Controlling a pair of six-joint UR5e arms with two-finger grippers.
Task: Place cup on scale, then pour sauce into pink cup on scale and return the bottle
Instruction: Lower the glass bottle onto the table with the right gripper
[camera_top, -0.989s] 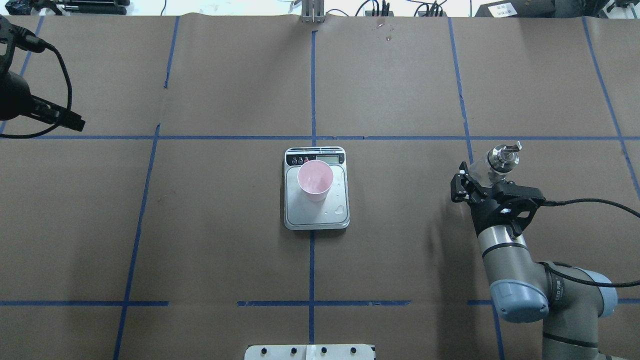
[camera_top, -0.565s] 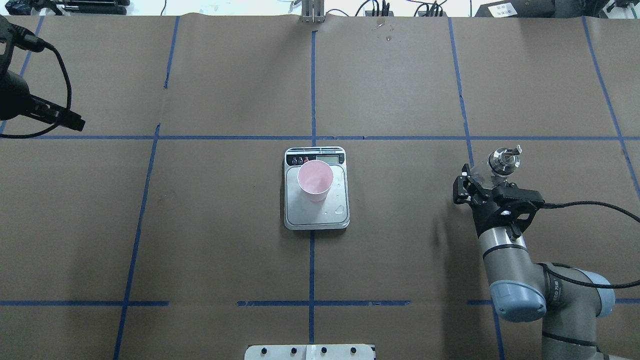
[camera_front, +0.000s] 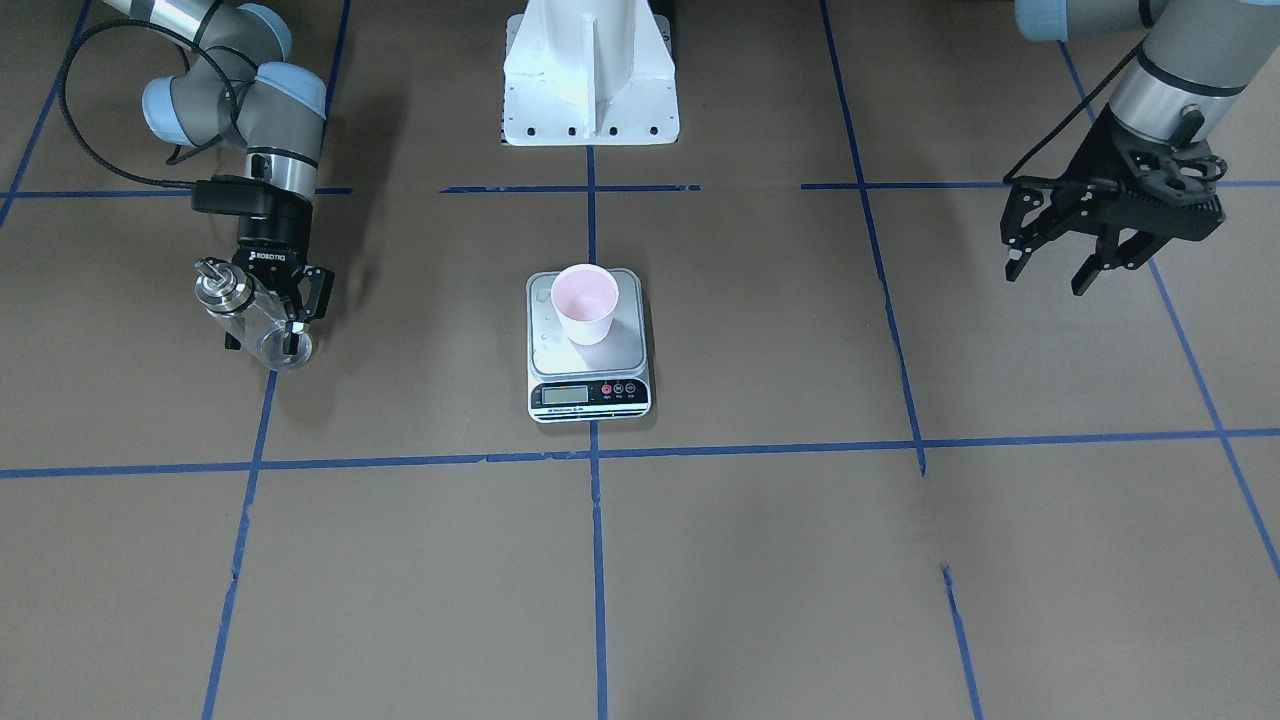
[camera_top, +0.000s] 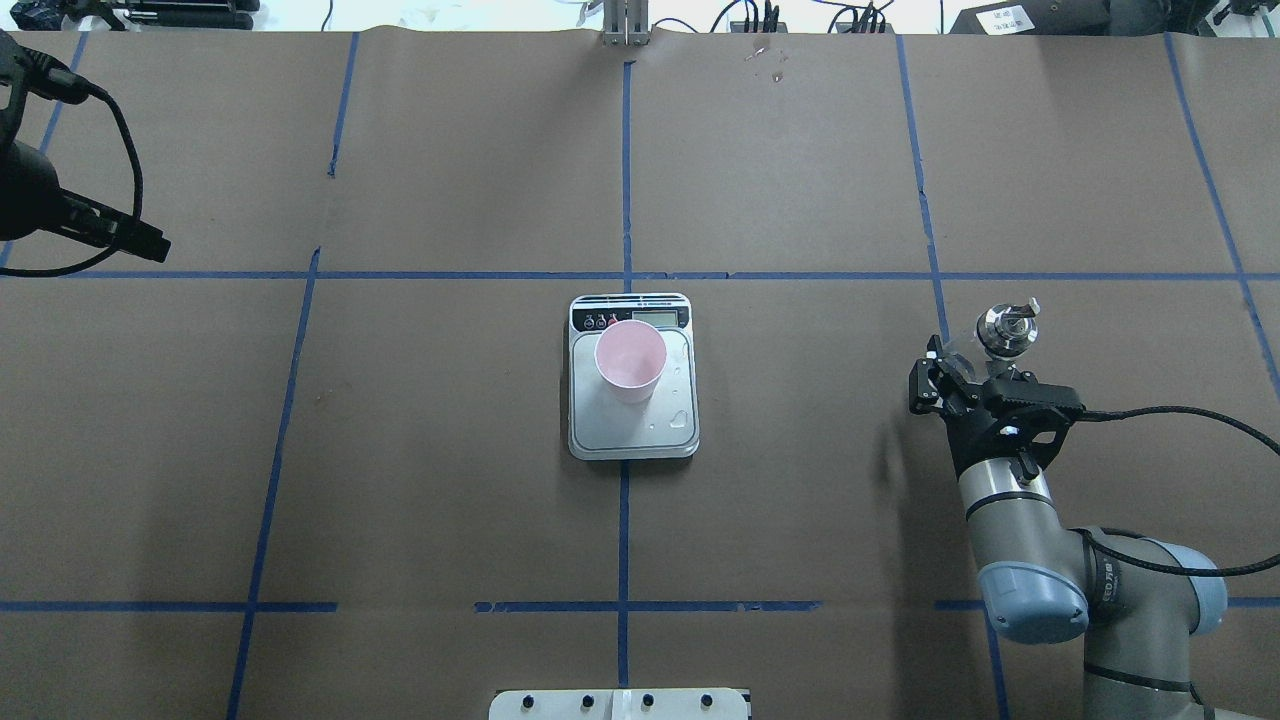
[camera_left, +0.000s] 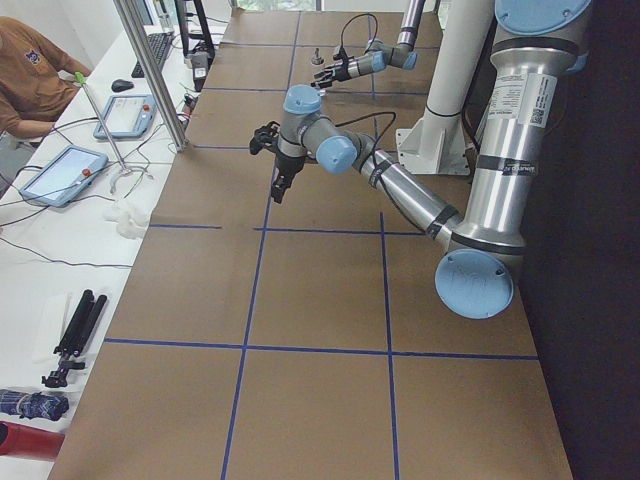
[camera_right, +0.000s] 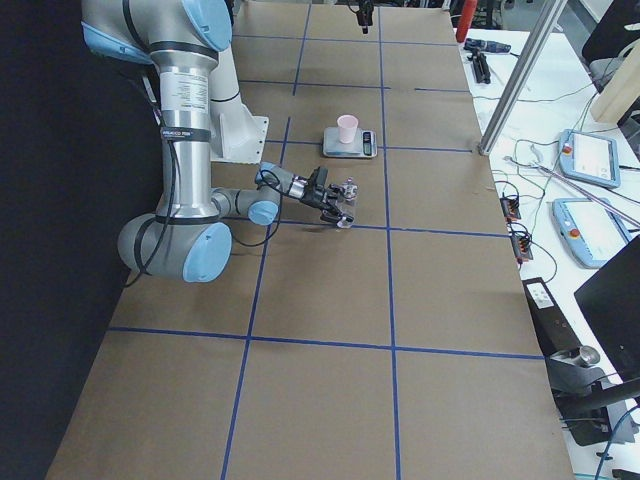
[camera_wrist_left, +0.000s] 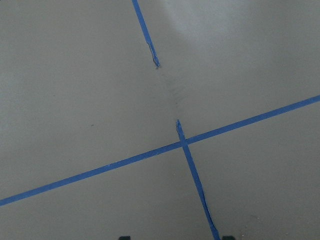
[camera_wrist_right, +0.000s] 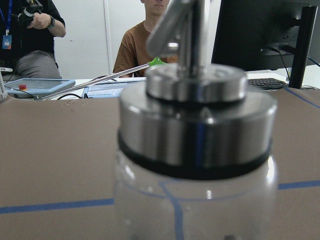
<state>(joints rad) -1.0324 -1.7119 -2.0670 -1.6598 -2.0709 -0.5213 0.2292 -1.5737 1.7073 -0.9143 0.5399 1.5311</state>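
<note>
The pink cup (camera_front: 585, 303) stands upright on the scale (camera_front: 588, 392) at the table's middle; it also shows in the overhead view (camera_top: 630, 358) on the scale's platform (camera_top: 640, 432). My right gripper (camera_front: 280, 325) is shut on the clear glass bottle (camera_front: 250, 318), spout end up and slightly tilted, low over the table at my right side, far from the scale. The bottle's collar (camera_wrist_right: 197, 115) fills the right wrist view. The sauce is hard to make out through the glass. My left gripper (camera_front: 1047, 275) is open, empty and raised at my far left.
Blue tape lines grid the brown table cover. A few drops lie on the scale's platform (camera_top: 680, 418). The white robot base (camera_front: 590, 70) stands behind the scale. Operators sit beyond the table's far edge (camera_wrist_right: 145, 45). Tablets (camera_right: 585, 155) lie on a side table.
My right gripper has drawn back slightly toward the robot with the bottle, and the bottle has turned more upright. The cup, the scale and the left arm have not moved.
</note>
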